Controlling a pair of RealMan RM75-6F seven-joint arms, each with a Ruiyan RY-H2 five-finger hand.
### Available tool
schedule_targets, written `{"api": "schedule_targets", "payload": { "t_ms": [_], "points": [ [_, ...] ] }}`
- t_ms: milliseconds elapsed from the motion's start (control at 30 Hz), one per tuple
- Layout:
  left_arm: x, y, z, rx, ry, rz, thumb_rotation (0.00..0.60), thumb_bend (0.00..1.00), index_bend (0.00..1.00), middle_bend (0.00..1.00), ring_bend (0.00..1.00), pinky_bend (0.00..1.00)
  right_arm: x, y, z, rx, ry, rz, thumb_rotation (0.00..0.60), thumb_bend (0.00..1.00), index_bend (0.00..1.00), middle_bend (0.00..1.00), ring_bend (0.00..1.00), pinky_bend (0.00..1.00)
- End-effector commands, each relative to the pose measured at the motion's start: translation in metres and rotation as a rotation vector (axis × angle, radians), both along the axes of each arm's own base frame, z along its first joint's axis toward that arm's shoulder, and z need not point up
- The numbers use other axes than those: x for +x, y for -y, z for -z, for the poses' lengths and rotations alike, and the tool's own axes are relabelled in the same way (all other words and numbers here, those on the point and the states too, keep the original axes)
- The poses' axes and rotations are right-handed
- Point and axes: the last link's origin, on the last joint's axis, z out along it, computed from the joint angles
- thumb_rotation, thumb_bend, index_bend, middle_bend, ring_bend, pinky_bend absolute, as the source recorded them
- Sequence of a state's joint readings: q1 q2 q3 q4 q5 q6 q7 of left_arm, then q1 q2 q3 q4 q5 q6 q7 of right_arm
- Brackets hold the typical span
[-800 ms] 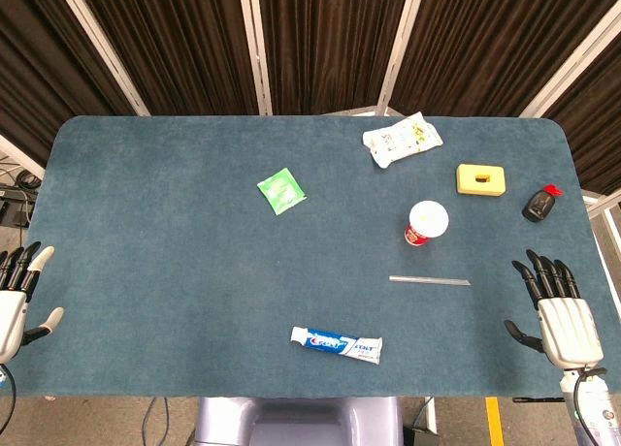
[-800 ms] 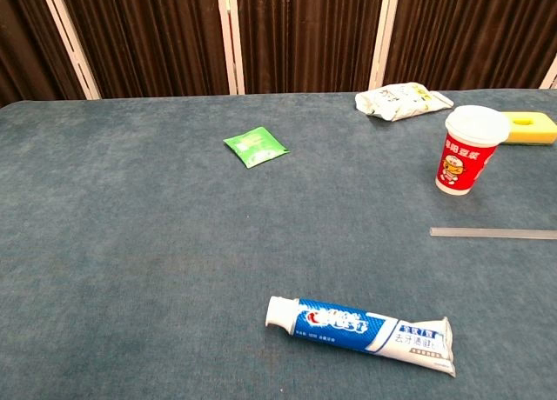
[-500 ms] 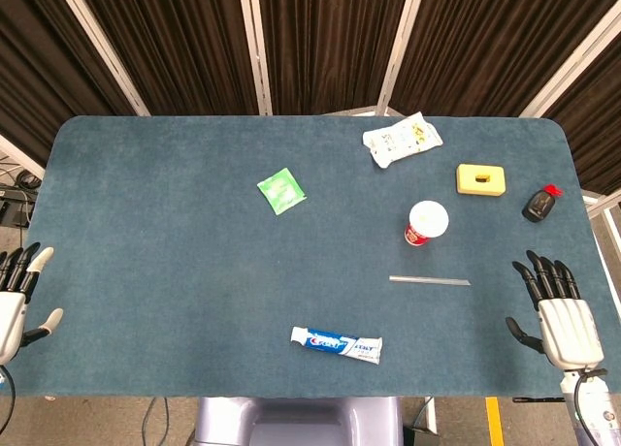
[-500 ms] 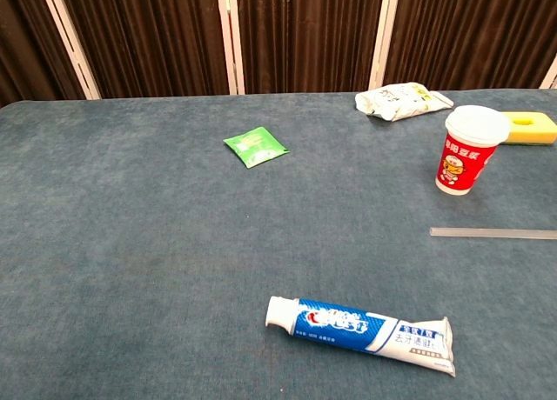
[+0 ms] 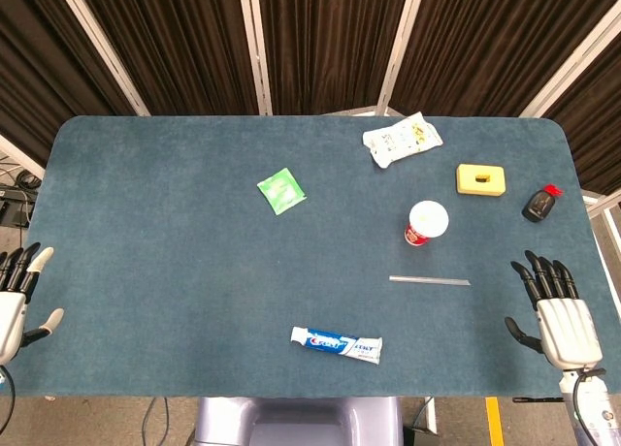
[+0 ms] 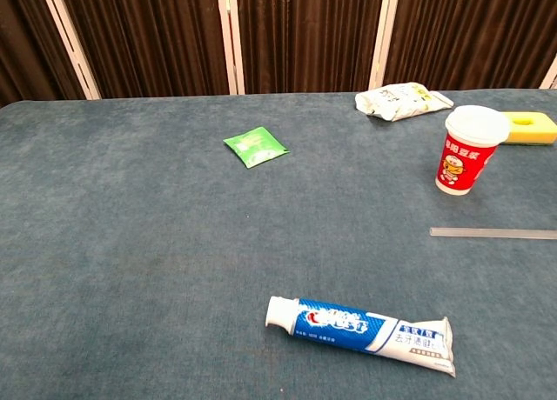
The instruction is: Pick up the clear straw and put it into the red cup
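Dark pleated curtains with pale upright posts hang behind a wide counter point(image 5: 175, 233) covered in blue-grey felt. At its near right corner the right robot hand point(image 5: 561, 315) hovers palm down, its dark fingers point(image 5: 543, 276) spread apart and holding nothing; at the near left edge the left robot hand point(image 5: 17, 296) shows only partly in the head view, fingers apart as well and empty. Neither robot hand appears in the chest view. A thin clear plastic straw point(image 5: 430, 280) lies flat on the felt, to the left of the right robot hand and apart from it, running roughly side to side. Just beyond the straw, further from the right robot hand, stands an upright red paper cup with a white rim and a cartoon print point(image 6: 467, 153); cup and straw do not touch. Beyond the right robot hand, near the counter's right edge, lie a small dark object with a red tip point(image 5: 539, 205) and a yellow rectangular sponge-like block point(image 5: 482, 178), with a crumpled white snack packet point(image 5: 402, 139) further back. A blue and white toothpaste tube point(image 6: 359, 324) lies near the front edge, between the two robot hands, nearer the right. A small green sachet point(image 5: 281, 190) rests mid-counter, well apart from both.
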State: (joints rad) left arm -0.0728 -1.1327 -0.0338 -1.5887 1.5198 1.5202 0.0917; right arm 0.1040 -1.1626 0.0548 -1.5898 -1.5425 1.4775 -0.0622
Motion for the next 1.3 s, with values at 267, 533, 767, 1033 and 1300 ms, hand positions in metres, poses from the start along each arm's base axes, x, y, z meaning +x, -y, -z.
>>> {"api": "schedule_targets", "payload": {
  "t_ms": [267, 533, 767, 1033, 1300],
  "points": [
    [0.000, 0.002, -0.001, 0.001, 0.003, 0.005, 0.600, 0.28, 0.03, 0.00, 0.00, 0.00, 0.012, 0.019, 0.003, 0.031, 0.014, 0.036, 0.600, 0.26, 0.21, 0.11, 0.00, 0.00],
    [0.001, -0.001, 0.001, -0.006, 0.008, 0.012, 0.600, 0.28, 0.04, 0.00, 0.00, 0.00, 0.029, 0.066, 0.028, 0.131, -0.021, 0.202, 0.600, 0.22, 0.24, 0.12, 0.00, 0.00],
    [0.001, -0.002, 0.002, -0.017, 0.020, 0.015, 0.600, 0.28, 0.05, 0.00, 0.00, 0.00, 0.029, 0.090, 0.058, 0.131, -0.031, 0.300, 0.600, 0.22, 0.35, 0.14, 0.00, 0.00],
    [0.002, -0.003, 0.002, -0.026, 0.029, 0.016, 0.600, 0.28, 0.06, 0.00, 0.00, 0.00, 0.028, 0.100, 0.087, 0.111, -0.034, 0.345, 0.600, 0.22, 0.38, 0.16, 0.00, 0.00],
    [0.002, -0.002, 0.002, -0.026, 0.032, 0.016, 0.600, 0.28, 0.07, 0.00, 0.00, 0.00, 0.036, 0.107, 0.113, 0.091, -0.015, 0.378, 0.600, 0.23, 0.41, 0.17, 0.00, 0.00]
  ]
}}
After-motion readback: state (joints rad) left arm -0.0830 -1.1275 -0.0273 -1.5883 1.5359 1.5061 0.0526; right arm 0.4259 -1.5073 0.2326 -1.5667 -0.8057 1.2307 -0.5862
